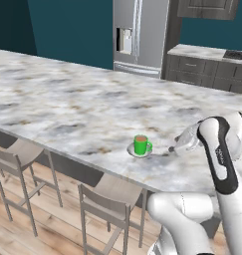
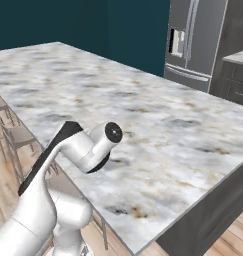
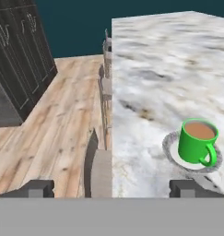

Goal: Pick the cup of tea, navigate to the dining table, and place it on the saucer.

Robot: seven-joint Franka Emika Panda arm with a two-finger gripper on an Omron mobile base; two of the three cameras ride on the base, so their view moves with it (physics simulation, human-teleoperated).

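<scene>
The cup of tea (image 1: 141,144) stands upright on the saucer (image 1: 134,152), near the front edge of the bench (image 1: 67,107), with its handle turned toward the robot's side and brown liquid close to the rim. The gripper (image 3: 112,188) is open wide and empty, its 2 dark fingertips (image 3: 36,188) spread at the bottom of the hand view, short of the cup and clear of it. Judging by this, the placing looks done and the step in hand is a clean release: the gripper should draw straight back and up, jaws kept spread, so neither finger clips the handle or nudges the saucer toward the edge. The cup is a smooth, glossy bright green cylinder with a looped handle; the saucer is a shallow round dish, grey-white and marbled like the polished stone top beneath it, which makes its rim hard to pick out. Below the front edge stand pale stools (image 1: 105,199) with thin metal legs on a wood-plank floor (image 3: 62,115).
</scene>
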